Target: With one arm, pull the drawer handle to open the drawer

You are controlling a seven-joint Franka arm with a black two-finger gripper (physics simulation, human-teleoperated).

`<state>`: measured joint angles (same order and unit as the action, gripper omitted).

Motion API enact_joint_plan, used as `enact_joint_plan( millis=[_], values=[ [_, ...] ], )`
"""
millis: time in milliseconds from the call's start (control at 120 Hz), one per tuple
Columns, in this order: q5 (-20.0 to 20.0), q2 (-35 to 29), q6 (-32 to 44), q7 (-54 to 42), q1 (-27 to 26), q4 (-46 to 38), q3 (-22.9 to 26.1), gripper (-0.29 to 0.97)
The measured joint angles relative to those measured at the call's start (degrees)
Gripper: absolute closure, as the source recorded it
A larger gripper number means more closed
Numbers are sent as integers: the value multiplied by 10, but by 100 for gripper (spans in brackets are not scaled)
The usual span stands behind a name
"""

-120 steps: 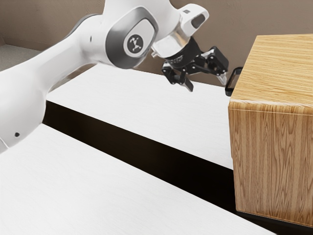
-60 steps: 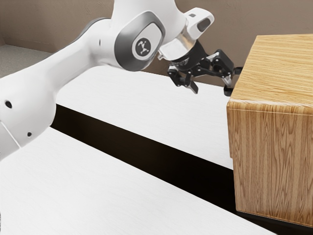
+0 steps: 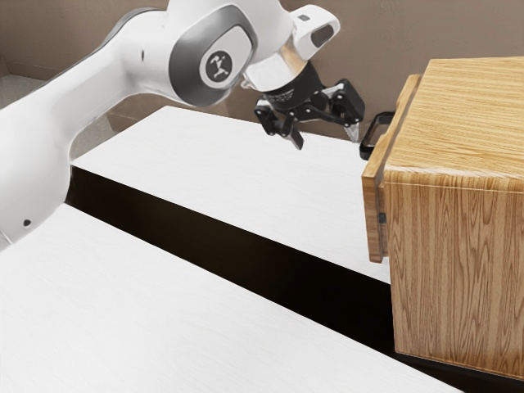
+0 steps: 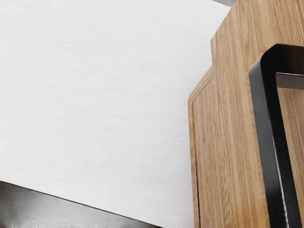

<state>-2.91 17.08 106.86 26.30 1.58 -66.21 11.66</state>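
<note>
1. The gripper [image 3: 324, 131] hung above the white table [image 3: 246, 188], its two black fingers spread wide and holding nothing between them.
2. The drawer handle [image 3: 370, 136], a black loop, stood just beside the finger on the exterior view's right. Whether that finger touched it could not be told.
3. The handle sat on the drawer front [image 3: 378, 196], which faced the exterior view's left. The front stood a little proud of the wooden cabinet [image 3: 458, 213], so the drawer was slightly open.
4. In the wrist view the handle [image 4: 271, 142] showed as a long dark bar raised off the wooden front [image 4: 232, 95], close to the hand.
5. The relation that mattered was this: the handle lay toward the exterior view's right of the gripper, outside the gap between the fingers. Its long axis seemed to run along the front's top edge, from near to far.
6. By my judgement, the fingers needed to straddle or hook that bar crosswise before drawing toward the exterior view's left, straight out from the cabinet.
7. Most of the drawer's travel appeared to remain.
</note>
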Motion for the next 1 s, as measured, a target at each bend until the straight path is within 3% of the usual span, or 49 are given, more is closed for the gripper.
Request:
enact_joint_plan(
  millis=[233,1000],
  values=[
    [5,4,-10,0,-3,40,8,0],
    [10,41,0,1,-2,39,9,0]
  ],
)
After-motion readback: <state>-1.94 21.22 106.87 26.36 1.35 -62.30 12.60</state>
